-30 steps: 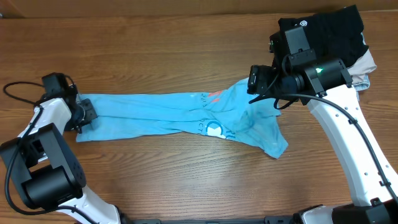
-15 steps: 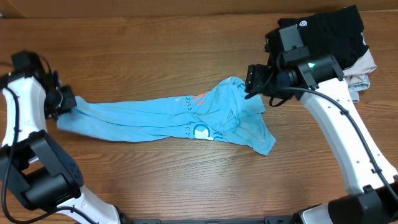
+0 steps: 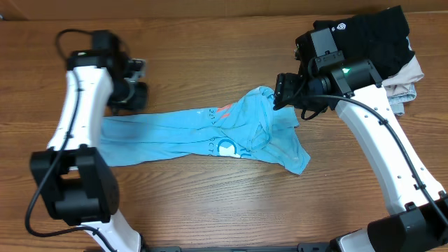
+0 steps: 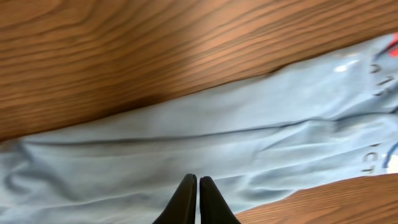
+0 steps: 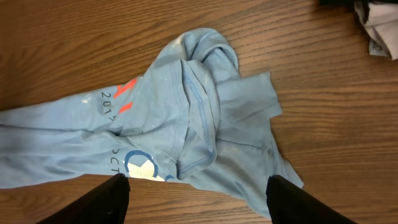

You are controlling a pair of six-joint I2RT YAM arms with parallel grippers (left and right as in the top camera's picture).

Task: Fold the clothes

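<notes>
The T-shirt (image 3: 203,133) lies on the table (image 3: 210,210) as a long bunched strip. Its collar end is heaped below the right gripper (image 5: 198,182), whose fingers are spread wide and empty. The left gripper (image 4: 198,180) hangs over the other end, fingers pressed together on nothing. Folding it this rumpled would likely trap twists. The print reads roughly "201" and "CT"; the rest is creased. Farthest, a black garment (image 3: 364,28) bears a small white logo.

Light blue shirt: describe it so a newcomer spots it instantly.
On the brown wooden table, look at the middle. The thin light blue T-shirt lies in a long rumpled strip. Its colour and orange-red stripes set it apart from the black folded garment in the far corner.
</notes>
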